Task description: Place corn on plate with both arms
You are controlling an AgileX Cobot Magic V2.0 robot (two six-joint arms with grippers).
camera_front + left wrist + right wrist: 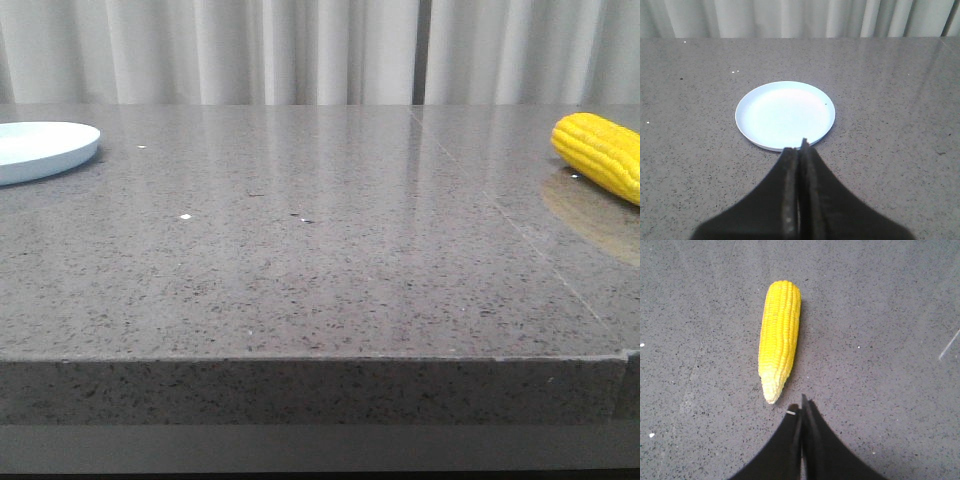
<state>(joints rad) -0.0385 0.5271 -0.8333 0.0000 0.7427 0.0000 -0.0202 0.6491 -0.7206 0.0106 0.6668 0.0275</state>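
The yellow corn [603, 153] lies on the grey table at the far right of the front view, partly cut off by the frame edge. In the right wrist view the corn [779, 337] lies flat, its pale tip pointing toward my right gripper [801, 407], which is shut and empty just short of the tip. The pale bluish-white plate [40, 148] sits at the far left of the front view. In the left wrist view the plate [785, 115] is empty, and my left gripper [800, 147] is shut and empty at its near rim. Neither gripper shows in the front view.
The speckled grey stone table [320, 260] has a seam [520, 235] running diagonally on its right side and a thick front edge [310, 385]. White curtains [320, 50] hang behind the table's far edge.
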